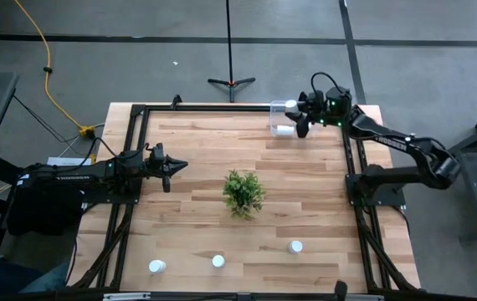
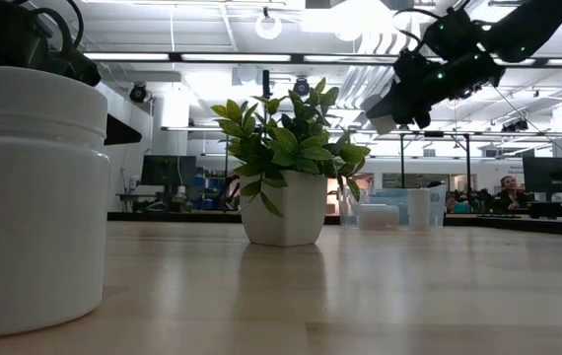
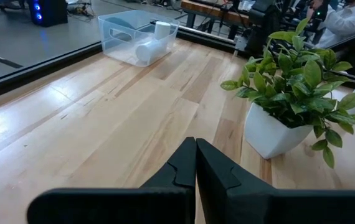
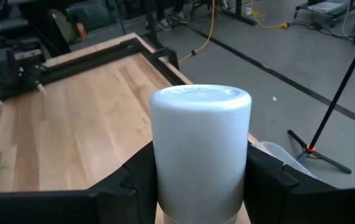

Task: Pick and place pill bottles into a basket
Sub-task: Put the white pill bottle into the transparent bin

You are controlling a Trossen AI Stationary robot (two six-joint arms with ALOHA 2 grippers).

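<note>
Nearest to us in the low view stands a pill bottle [image 2: 33,197], upright on the wooden table [image 1: 197,217], filling that picture's left side. From above we count three loose bottles along the table's near edge: one at the left [image 1: 156,267], one in the middle [image 1: 218,262] and one farther right [image 1: 295,247], all upright and well apart from each other.

Behind them, about mid-table, sits the green plant [image 1: 243,191] in its white pot. The left gripper [image 1: 178,165] hangs over the table's left side, level with the plant and well apart from it; its fingers [image 3: 184,165] are pressed together with nothing between them (the left wrist view shows the two dark tips meeting).

Farther back, at the table's far right corner, we find the basket [image 1: 279,109], a clear bin. The left wrist view shows two bottles inside it, one upright [image 3: 162,30] and one lying on its side [image 3: 145,51].

The right gripper [image 1: 303,119] hovers above the basket's right end. It grips a bottle [image 4: 200,146], which stands between the two dark fingers [image 4: 134,171], its sides squeezed by both pads and its flat white end jutting past the fingertips. In the low view this gripper [image 2: 389,110] rides high above the basket, with the bottle's pale end showing at its tip.
</note>
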